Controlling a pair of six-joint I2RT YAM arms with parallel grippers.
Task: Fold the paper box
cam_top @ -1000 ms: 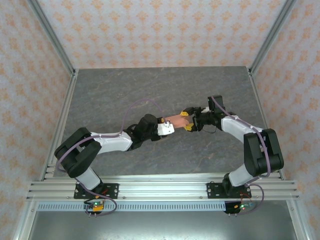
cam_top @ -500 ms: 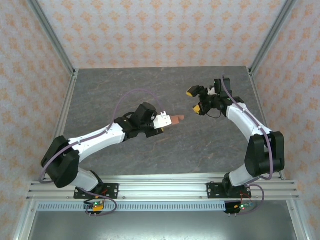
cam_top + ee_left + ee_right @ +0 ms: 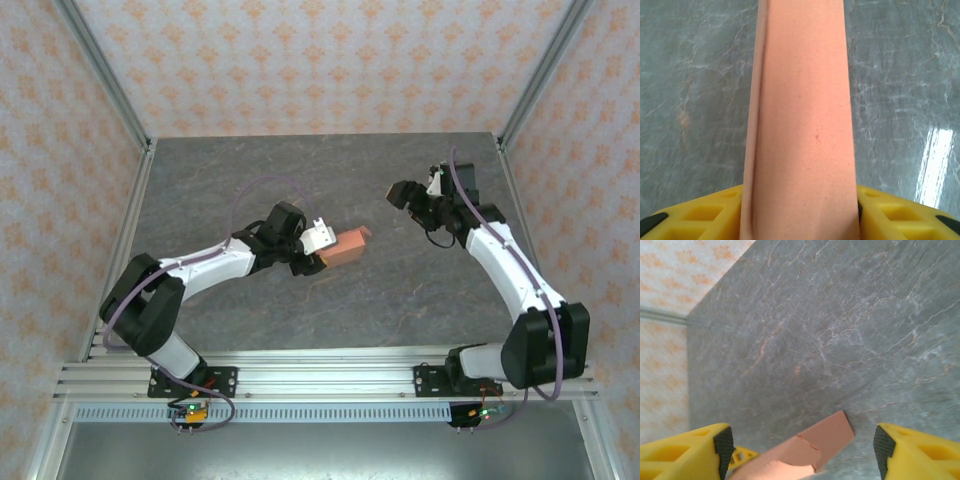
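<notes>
The paper box (image 3: 348,244) is a small opened-out salmon-orange box held just above the grey table's middle. My left gripper (image 3: 322,252) is shut on its near end. In the left wrist view the box (image 3: 802,115) runs straight out from between the yellow fingers (image 3: 700,217), its broad face up. My right gripper (image 3: 399,193) hangs open to the right of the box and a little farther back, apart from it. From the right wrist, the box (image 3: 815,445) lies below and between the wide-open fingers (image 3: 695,450), its far corner close to the table.
The grey marbled table (image 3: 250,180) stretches bare behind and in front of the box. Metal frame posts (image 3: 105,75) and patterned walls close in the left, right and back. An aluminium rail (image 3: 320,378) runs along the near edge by the arm bases.
The right gripper has let go of the box and drawn away to the right and back. The left arm has kept the box nearly in place.
</notes>
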